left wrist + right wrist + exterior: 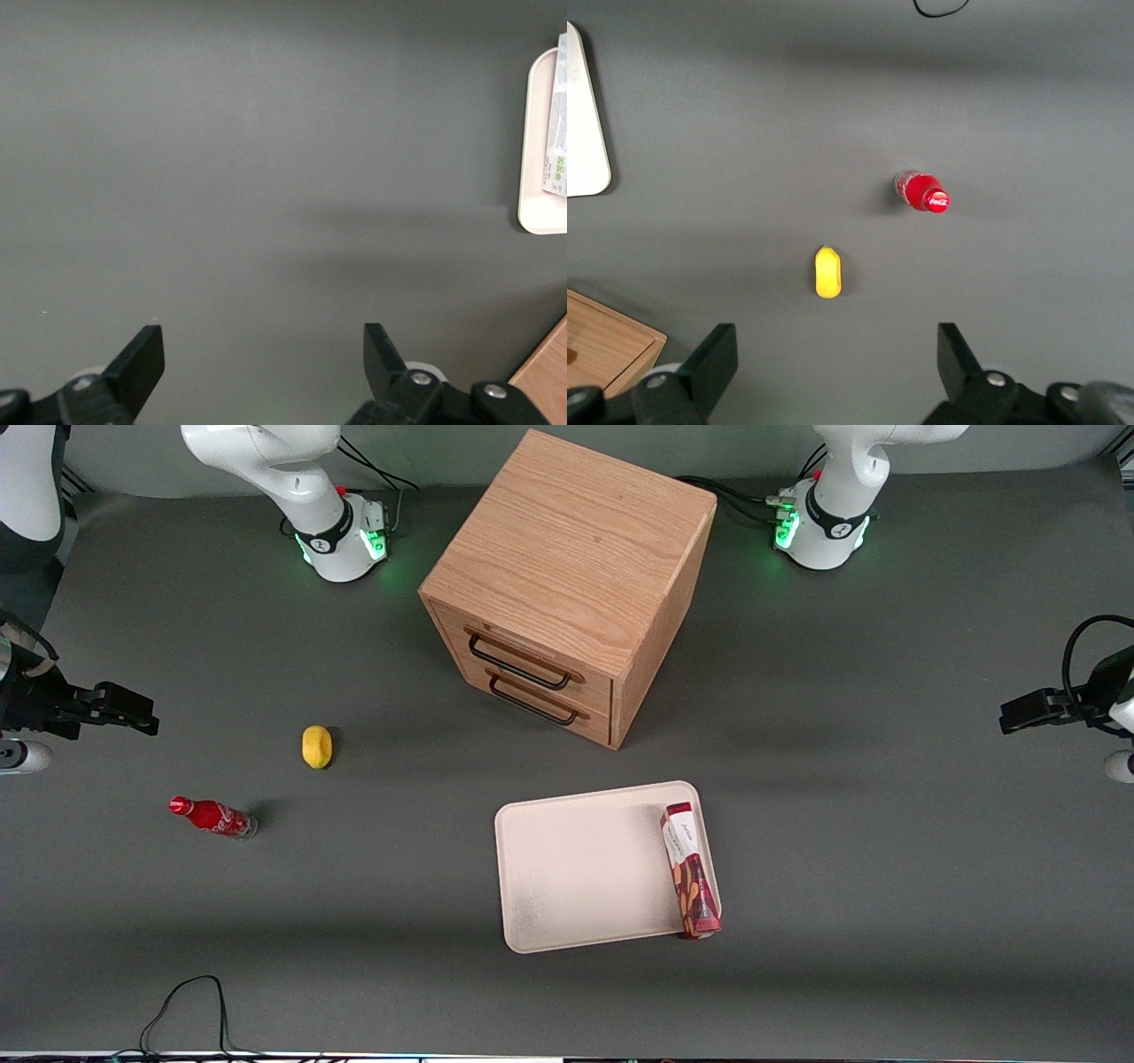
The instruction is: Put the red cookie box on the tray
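Observation:
The red cookie box (689, 868) lies flat in the cream tray (576, 868), along the tray's short side toward the working arm's end. Its white end points toward the cabinet, and its dark-red end rests on the tray's corner rim nearest the front camera. My left gripper (1014, 716) is open and empty, raised above bare table far toward the working arm's end, well away from the tray. In the left wrist view the gripper (261, 341) has its jaws wide apart with nothing between them, and the tray's rim (534, 142) and part of the box (558, 133) show.
A wooden two-drawer cabinet (567, 576) stands farther from the front camera than the tray. A yellow lemon (316, 746) and a small red cola bottle (213, 817) lie toward the parked arm's end. A black cable (190, 1001) loops at the front edge.

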`<state>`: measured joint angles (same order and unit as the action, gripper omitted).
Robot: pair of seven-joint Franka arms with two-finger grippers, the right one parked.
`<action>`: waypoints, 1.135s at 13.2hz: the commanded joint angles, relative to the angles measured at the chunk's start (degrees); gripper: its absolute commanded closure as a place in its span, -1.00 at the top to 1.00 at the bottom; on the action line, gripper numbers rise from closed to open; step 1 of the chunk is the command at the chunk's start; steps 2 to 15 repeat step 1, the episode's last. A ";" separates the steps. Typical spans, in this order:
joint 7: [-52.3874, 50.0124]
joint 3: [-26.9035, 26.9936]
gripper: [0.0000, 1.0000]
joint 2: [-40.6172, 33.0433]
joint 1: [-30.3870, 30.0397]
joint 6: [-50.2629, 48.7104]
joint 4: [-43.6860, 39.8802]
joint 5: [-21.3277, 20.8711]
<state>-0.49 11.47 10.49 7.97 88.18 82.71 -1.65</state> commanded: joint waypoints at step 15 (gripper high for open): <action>-0.83 1.72 1.00 -0.29 1.17 -1.44 -0.98 -0.55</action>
